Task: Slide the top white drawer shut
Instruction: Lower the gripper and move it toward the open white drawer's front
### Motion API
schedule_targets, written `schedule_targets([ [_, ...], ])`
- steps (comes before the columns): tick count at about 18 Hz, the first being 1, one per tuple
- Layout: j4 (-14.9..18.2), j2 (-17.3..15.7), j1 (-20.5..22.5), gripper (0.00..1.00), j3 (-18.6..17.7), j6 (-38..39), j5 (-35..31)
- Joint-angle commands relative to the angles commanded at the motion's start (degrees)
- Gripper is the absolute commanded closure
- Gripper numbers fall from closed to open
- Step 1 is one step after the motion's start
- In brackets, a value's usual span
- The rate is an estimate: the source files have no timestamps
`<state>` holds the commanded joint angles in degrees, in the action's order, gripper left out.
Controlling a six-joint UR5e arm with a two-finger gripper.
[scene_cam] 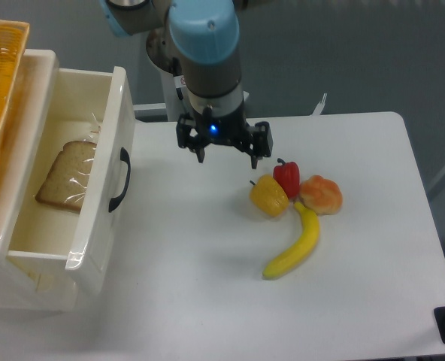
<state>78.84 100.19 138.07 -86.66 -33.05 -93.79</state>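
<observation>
One top white drawer (pixel 95 180) is seen pulled out, one bread slice (pixel 66 177) inside, the gripper (pixel 228 155) held spread, grasping nothing.

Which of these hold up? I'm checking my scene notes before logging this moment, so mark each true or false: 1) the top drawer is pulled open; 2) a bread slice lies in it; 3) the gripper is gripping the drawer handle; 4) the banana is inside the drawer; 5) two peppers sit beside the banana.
1) True: the top white drawer stands pulled out of the cabinet.
2) True: a bread slice lies inside it.
3) False: the gripper hangs above the table, apart from the black handle.
4) False: the banana lies on the table.
5) True: a yellow pepper and a red pepper sit at its upper end.
</observation>
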Motion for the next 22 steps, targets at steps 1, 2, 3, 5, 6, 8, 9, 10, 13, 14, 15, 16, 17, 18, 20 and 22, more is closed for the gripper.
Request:
schedule_targets([
  [1,0.00,0.00,0.44,0.00,-0.09,-0.17,0.88],
  [2,-0.09,0.35,0.54,0.00,-0.09,-0.18,1.23],
  [3,-0.09,0.88,0.54,0.00,-0.09,0.00,1.24],
  [5,-0.09,1.49,0.71,0.00,-0.09,-0.17,1.24],
  [6,-0.09,1.93,0.80,0.00,-0.17,-0.26,1.15],
  [8,-0.09,2.55,0.80,0.00,-0.52,0.00,0.97],
  [9,-0.17,2.72,0.80,0.00,-0.96,0.00,0.71],
  [10,-0.18,2.73,0.80,0.00,-1.23,0.17,0.71],
  [13,-0.44,2.73,0.98,0.00,-3.68,1.14,0.71],
  [14,-0.53,2.81,0.98,0.00,-4.39,0.97,0.54],
  [15,-0.88,3.16,0.89,0.00,-4.57,0.97,0.01],
  [16,-0.88,3.60,0.89,0.00,-4.57,0.97,-0.08],
  [17,-0.97,4.04,0.89,0.00,-4.57,1.05,-0.08],
  [18,-0.97,4.57,0.89,0.00,-4.57,1.14,-0.08],
  [20,-0.88,5.01,0.71,0.00,-5.01,1.49,0.09],
  [22,-0.88,5.45,0.45,0.00,-5.80,3.33,0.36],
])
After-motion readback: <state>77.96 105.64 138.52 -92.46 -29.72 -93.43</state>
